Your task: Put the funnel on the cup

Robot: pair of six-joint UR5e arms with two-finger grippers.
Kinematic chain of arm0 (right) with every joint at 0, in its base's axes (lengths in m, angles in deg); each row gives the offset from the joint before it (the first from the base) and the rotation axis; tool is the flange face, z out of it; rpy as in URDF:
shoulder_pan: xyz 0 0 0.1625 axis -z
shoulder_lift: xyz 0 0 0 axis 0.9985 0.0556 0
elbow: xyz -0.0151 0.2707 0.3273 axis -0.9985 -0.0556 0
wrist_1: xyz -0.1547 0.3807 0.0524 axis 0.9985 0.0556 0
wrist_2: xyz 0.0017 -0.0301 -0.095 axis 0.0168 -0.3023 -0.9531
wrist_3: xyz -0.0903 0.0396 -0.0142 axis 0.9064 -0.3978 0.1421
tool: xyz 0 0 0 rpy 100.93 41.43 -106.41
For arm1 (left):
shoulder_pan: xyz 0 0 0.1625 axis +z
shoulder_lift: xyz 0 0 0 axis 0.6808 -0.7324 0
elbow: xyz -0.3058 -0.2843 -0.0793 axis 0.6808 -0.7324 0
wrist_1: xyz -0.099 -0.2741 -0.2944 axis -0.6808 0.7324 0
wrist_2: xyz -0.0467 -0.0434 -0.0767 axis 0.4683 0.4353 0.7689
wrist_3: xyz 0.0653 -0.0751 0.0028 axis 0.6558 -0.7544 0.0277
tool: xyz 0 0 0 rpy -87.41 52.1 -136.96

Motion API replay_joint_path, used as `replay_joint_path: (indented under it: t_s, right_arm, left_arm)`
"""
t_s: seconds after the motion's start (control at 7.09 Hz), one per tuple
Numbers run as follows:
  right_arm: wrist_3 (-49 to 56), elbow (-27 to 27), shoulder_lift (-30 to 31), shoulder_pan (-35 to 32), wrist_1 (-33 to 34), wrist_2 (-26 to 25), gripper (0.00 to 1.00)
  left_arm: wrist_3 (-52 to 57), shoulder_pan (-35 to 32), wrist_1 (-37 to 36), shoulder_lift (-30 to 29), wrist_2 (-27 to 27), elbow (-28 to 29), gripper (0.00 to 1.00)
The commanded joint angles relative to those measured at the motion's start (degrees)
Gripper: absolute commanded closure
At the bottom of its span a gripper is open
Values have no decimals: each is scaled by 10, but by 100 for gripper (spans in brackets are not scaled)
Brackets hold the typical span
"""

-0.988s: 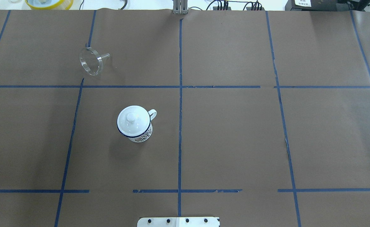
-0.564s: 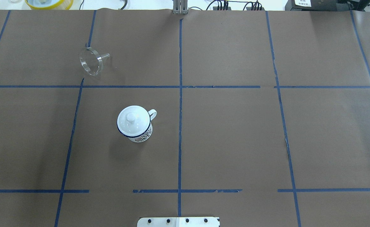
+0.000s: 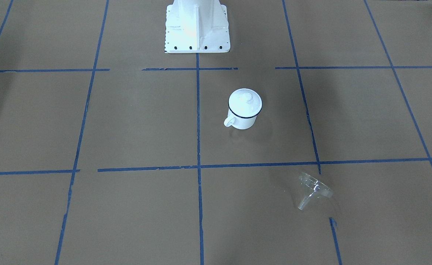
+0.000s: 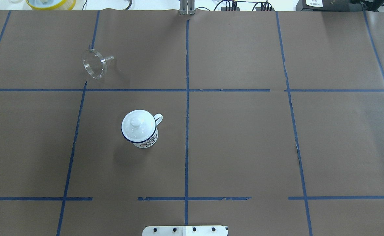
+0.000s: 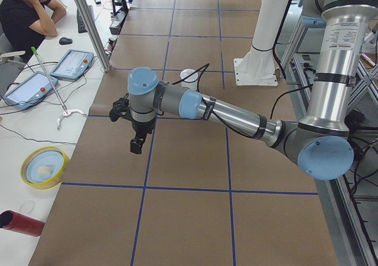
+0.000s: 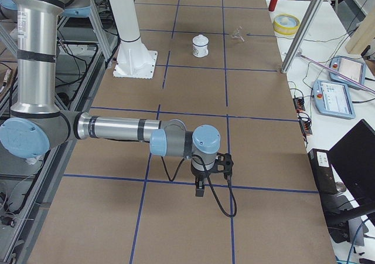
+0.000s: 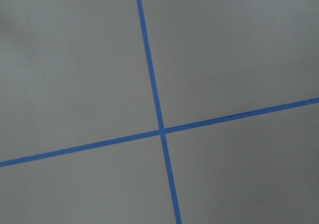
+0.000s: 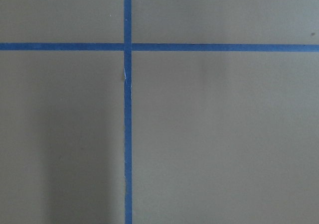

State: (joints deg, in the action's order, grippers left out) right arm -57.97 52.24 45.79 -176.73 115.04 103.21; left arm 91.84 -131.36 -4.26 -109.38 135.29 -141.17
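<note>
The white enamel cup point(image 4: 145, 137) with a dark blue rim stands upright left of the table's middle, handle to the right. A white knobbed lid point(image 4: 135, 124) sits on it. The cup also shows in the front view point(image 3: 242, 119) and both side views point(image 5: 189, 75) point(image 6: 201, 46). The clear funnel point(image 4: 95, 64) lies on its side at the far left, spout pointing right; it also shows in the front view point(image 3: 313, 189). My left gripper point(image 5: 137, 142) and right gripper point(image 6: 200, 188) show only in the side views, high above the table, far from both objects. They are both open.
The foot of a white post stands at the near middle edge. A yellow bowl point(image 5: 44, 166) and a red can point(image 5: 18, 221) sit beyond the table's far left corner. Tablets point(image 5: 71, 62) and a seated person point(image 5: 29, 12) are on the operators' side.
</note>
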Motion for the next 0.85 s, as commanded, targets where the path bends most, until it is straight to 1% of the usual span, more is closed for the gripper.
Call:
replay_joint_path:
  t_s: [0.0, 0.28, 0.42, 0.56, 0.71]
  right_arm:
    - [0, 0, 0, 0, 0, 0, 0]
    - [0, 0, -1, 0, 0, 0, 0]
    - [0, 0, 0, 0, 0, 0, 0]
    - [0, 0, 0, 0, 0, 0, 0]
    - [0, 0, -1, 0, 0, 0, 0]
  left_arm:
    - [-95, 74, -17, -63, 0, -24, 0]
    - [-221, 164, -17, -119, -7, -45, 0]
    - [-253, 187, -19, -144, -11, -48, 0]
    - [-276, 224, -18, -152, -34, -62, 0]
    - [-339, 258, -18, -173, -60, -67, 0]
